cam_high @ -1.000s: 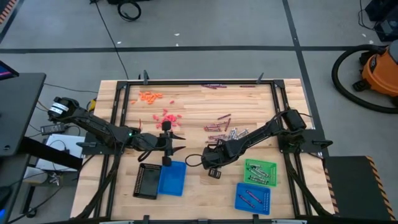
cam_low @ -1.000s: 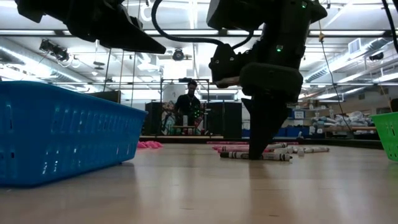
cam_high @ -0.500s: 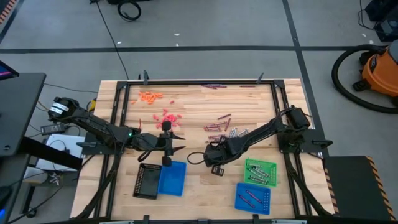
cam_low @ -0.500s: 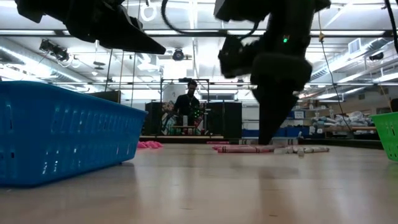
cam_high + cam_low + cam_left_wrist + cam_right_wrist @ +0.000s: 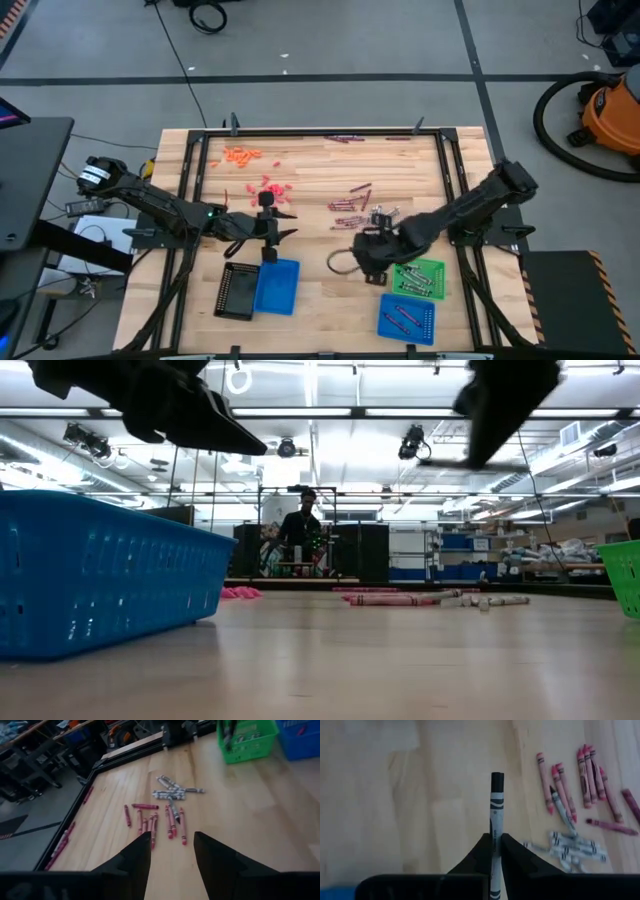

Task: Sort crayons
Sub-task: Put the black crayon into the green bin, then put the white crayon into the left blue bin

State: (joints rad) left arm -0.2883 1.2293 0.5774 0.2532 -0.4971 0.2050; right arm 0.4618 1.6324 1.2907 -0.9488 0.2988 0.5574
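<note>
Right wrist view: crayon (image 5: pixel 495 825) between end effector (image 5: pixel 493 845) fingers.

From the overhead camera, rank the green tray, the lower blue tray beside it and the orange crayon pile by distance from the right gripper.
Right gripper is shut on a silver-grey crayon.
1. Green tray: right beside it, toward the right edge.
2. Lower blue tray: just past the green one, near the front edge.
3. Orange crayon pile: far back-left corner.

1 overhead, 1 tabletop-level and 2 wrist cameras all share the table (image 5: pixel 320 160).
</note>
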